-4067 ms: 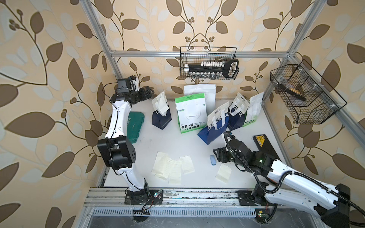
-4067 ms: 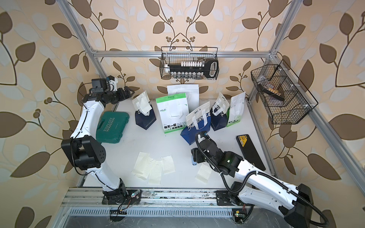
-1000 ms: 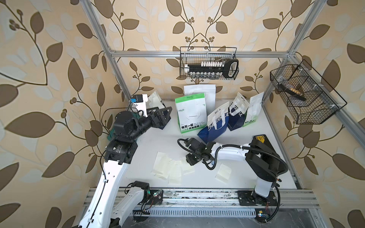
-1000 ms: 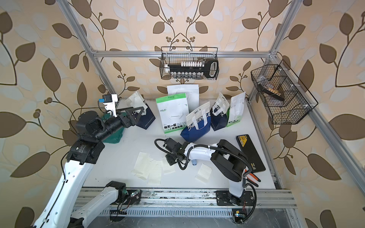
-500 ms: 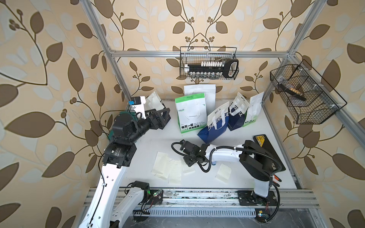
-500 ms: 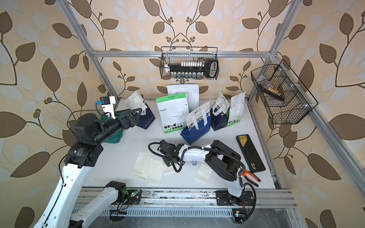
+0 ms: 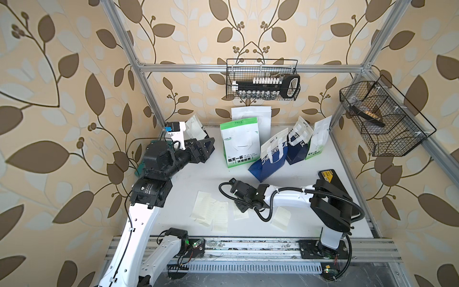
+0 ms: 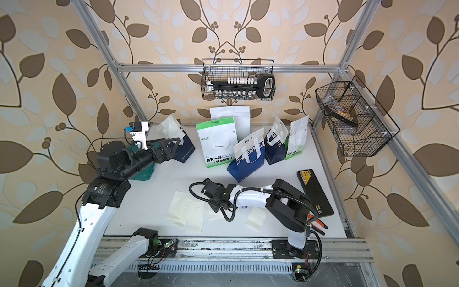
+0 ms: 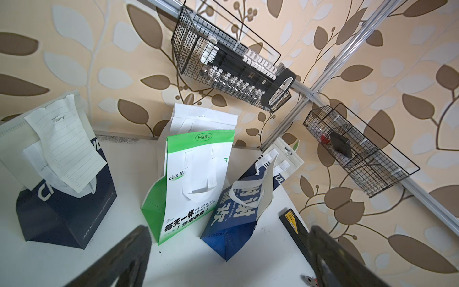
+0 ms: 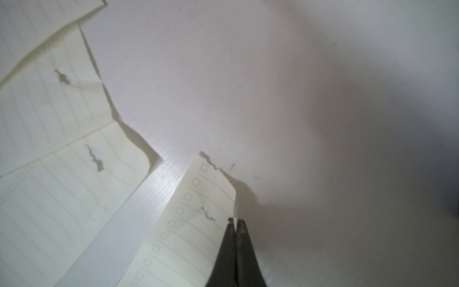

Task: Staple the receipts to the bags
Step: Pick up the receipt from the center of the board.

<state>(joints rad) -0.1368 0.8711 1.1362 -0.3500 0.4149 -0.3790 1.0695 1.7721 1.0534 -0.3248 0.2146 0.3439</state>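
Observation:
Several bags stand along the back. A navy bag (image 7: 198, 129) (image 9: 64, 208) at the far left has a lined slip fixed to its top. To its right stand a green-and-white bag (image 7: 239, 144) (image 9: 188, 186), a white bag (image 7: 250, 114), a blue bag (image 7: 270, 159) (image 9: 236, 211), another navy bag (image 7: 298, 144) and a second green-and-white bag (image 7: 319, 139). Cream receipts (image 7: 211, 211) (image 10: 49, 124) lie in a loose pile near the front. My right gripper (image 7: 242, 207) (image 10: 234, 223) is shut on the edge of one receipt (image 10: 193, 223) (image 8: 214, 215). My left gripper (image 7: 208, 146) (image 9: 228, 261) hangs open beside the far-left navy bag, holding nothing.
One more slip (image 7: 280, 218) lies alone under the right arm. A teal case (image 8: 141, 174) sits behind the left arm. A black box with a yellow label (image 7: 330, 179) and pliers (image 8: 318, 223) lie at the right. Wire baskets (image 7: 263, 82) (image 7: 382, 119) hang on the walls.
The right gripper has closed its jaws onto the edge of the receipt. The left arm has shifted well away and its gripper stays open.

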